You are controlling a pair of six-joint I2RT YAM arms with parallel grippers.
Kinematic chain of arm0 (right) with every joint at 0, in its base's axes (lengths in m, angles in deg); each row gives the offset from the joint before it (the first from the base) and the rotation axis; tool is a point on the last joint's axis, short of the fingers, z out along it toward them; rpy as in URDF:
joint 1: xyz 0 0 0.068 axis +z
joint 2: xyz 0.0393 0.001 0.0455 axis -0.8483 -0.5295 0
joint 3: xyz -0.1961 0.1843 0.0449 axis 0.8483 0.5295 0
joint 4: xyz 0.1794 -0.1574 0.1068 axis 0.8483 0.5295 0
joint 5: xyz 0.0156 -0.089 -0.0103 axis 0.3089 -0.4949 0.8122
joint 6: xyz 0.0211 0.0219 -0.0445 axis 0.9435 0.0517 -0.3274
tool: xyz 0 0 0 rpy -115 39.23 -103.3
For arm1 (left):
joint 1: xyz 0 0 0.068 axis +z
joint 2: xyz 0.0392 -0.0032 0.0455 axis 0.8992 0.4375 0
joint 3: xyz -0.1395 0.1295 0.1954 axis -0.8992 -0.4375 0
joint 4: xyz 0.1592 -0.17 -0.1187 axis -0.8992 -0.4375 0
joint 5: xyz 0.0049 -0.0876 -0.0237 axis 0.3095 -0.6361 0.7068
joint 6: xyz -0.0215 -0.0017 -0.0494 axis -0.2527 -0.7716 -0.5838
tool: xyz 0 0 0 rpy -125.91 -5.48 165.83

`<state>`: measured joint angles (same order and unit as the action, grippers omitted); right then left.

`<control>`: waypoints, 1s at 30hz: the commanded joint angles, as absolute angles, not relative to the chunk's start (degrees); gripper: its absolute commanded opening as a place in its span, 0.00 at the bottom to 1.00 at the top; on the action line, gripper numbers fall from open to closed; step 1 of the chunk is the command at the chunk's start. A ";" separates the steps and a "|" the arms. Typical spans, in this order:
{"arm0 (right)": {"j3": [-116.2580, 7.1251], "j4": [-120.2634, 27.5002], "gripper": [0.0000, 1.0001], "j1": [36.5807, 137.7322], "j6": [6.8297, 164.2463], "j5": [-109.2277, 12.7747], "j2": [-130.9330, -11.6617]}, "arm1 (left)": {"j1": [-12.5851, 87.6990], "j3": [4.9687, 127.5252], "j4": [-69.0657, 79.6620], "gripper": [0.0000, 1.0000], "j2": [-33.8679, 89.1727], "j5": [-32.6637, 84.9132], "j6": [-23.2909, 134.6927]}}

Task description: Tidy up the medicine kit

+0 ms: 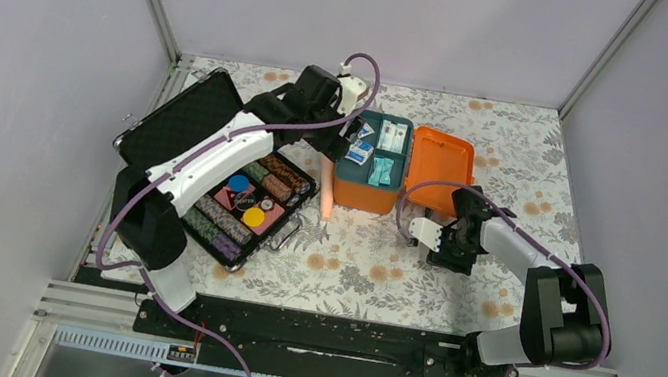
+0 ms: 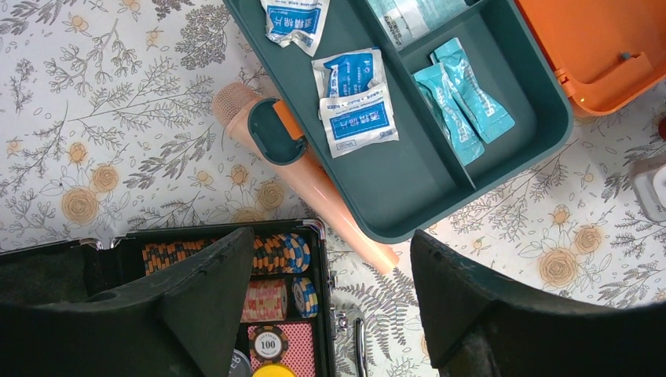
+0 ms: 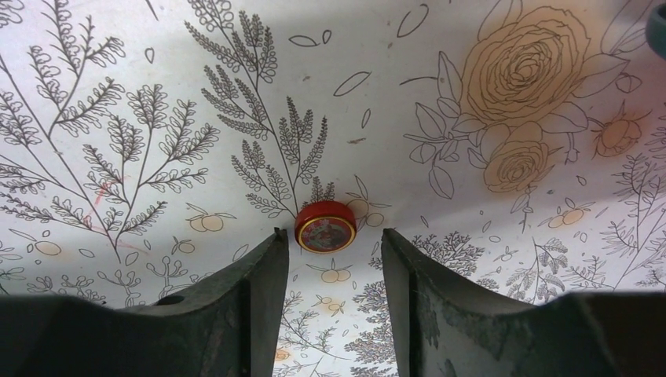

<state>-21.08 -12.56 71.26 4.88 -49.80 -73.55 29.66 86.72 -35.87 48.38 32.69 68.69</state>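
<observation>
**Inspector:** Overhead view first. Where does the kit stand?

**Assistant:** The medicine kit (image 1: 364, 196) sits at the far middle of the tabletop (image 1: 494, 305). Its lid (image 1: 443, 157) lies open flat to the right. A black case (image 1: 236, 203) of chips lies open to the left, and a peach tube (image 1: 330, 196) rests by the kit's front left corner. The left hand (image 1: 351, 133) hovers at the kit's left edge. The right hand (image 1: 447, 247) is low over the tabletop, just in front of the lid.

**Inspector:** Left wrist view?

**Assistant:** The left hand is spread wide, with nothing between its fingers (image 2: 208, 290). Beneath it is the near corner of the tray (image 2: 416, 169). White-and-blue sachets (image 2: 357, 118) lie in one compartment and teal packets (image 2: 459, 102) across the divider. The tube runs along the tray's outer wall.

**Inspector:** Right wrist view?

**Assistant:** The right hand is spread. A small red tin (image 3: 326, 227) lies on the tabletop between its fingertips, with a gap on either side, so it is not pinched.

**Inspector:** How will the kit handle?

**Assistant:** My assessment is that it is thin, stiff plastic, light and smooth, so a push would likely make it slide. The loose sachets would shift if it tipped. Take it by a side wall or the teal rim and keep it level. Never lift it by the lid, as the hinge looks the weak point.
</observation>
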 commanded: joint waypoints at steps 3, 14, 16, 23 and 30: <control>-19.69 -13.59 0.47 72.00 5.15 -48.17 -74.63 | 29.78 90.03 -34.25 0.73 49.23 32.76 67.77; -25.17 -7.32 0.36 72.02 9.19 -44.12 -71.34 | 29.78 91.46 -34.50 0.73 50.70 32.58 67.45; -26.45 -5.29 0.35 72.01 10.22 -42.15 -69.04 | 29.86 91.46 -34.51 0.73 50.85 32.48 67.46; -33.65 1.11 0.35 72.17 17.68 -33.88 -62.94 | 30.17 91.98 -34.51 0.73 51.52 32.03 65.92; -44.94 -0.96 0.34 72.53 32.44 -26.12 -64.86 | 32.94 92.17 -34.79 0.74 51.14 30.64 61.92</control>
<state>-38.66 -0.50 71.81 21.45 -33.23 -63.93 30.80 89.25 -36.16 51.73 32.19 65.43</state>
